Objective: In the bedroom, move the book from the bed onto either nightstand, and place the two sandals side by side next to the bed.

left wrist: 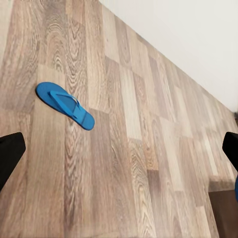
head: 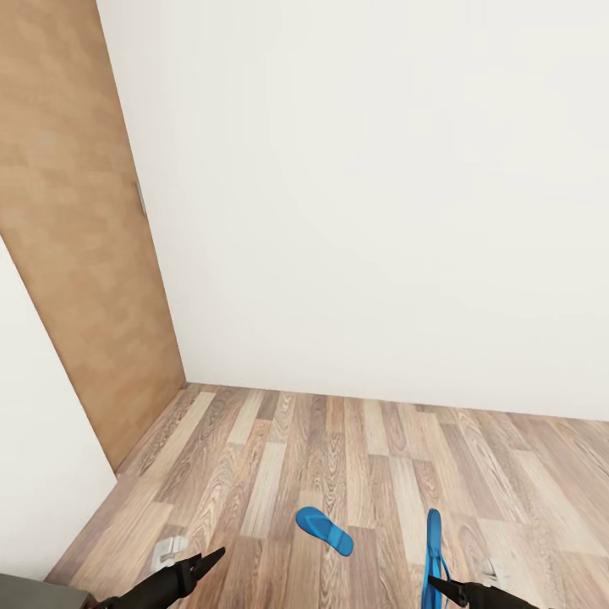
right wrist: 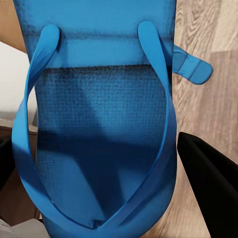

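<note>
One bright blue sandal [head: 324, 530] lies flat on the wood-plank floor, strap up, between my two arms; it is also in the left wrist view [left wrist: 64, 105] and the right wrist view [right wrist: 191, 64]. The other sandal [head: 433, 550] hangs on edge above the floor, heel end up, with my right gripper [head: 440, 584] shut on its toe end. In the right wrist view this held sandal [right wrist: 99, 114] is very close, a black finger [right wrist: 208, 188] beside it. My left gripper [head: 211, 558] is open and holds nothing, its fingers [left wrist: 7, 153] wide apart. The book, bed and nightstand are out of view.
I face a room corner: a light-brown wooden door [head: 76, 254] on the left and a plain white wall [head: 381, 211] ahead. Bare plank floor [head: 279, 457] stretches to the wall. A white wall edge [head: 34, 440] stands close at my left.
</note>
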